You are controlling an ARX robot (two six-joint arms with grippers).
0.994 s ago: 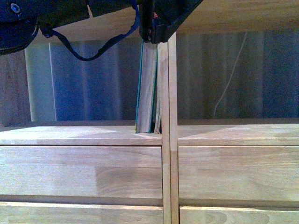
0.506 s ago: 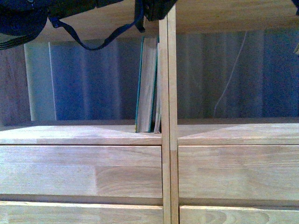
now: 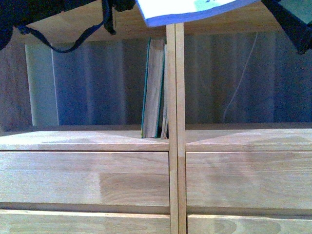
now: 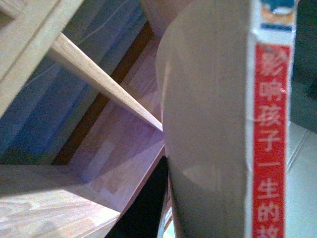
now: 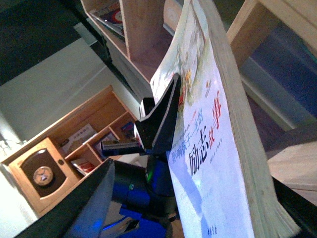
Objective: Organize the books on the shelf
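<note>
The thin white paperback (image 3: 195,12) is held flat at the top of the front view, across the shelf's middle upright (image 3: 175,146). My left gripper (image 4: 166,198) is shut on it; the red-marked spine (image 4: 270,124) faces the left wrist camera. In the right wrist view the left gripper's black finger (image 5: 161,124) presses on the pale illustrated cover (image 5: 208,144). My right gripper (image 5: 193,173) is open, its fingers on either side of the book's near end. Teal-covered books (image 3: 153,87) stand upright in the left compartment against the upright.
Plain drawer fronts (image 3: 87,178) lie below the open compartments. A black cable loop (image 3: 73,41) hangs from the left arm. A white cord (image 3: 239,83) runs behind the right compartment. Another wooden cabinet with books (image 5: 64,158) shows in the right wrist view.
The left arm has moved up and left, away from the teal books. The white paperback has come into the top of the front view, and the right arm now shows at top right.
</note>
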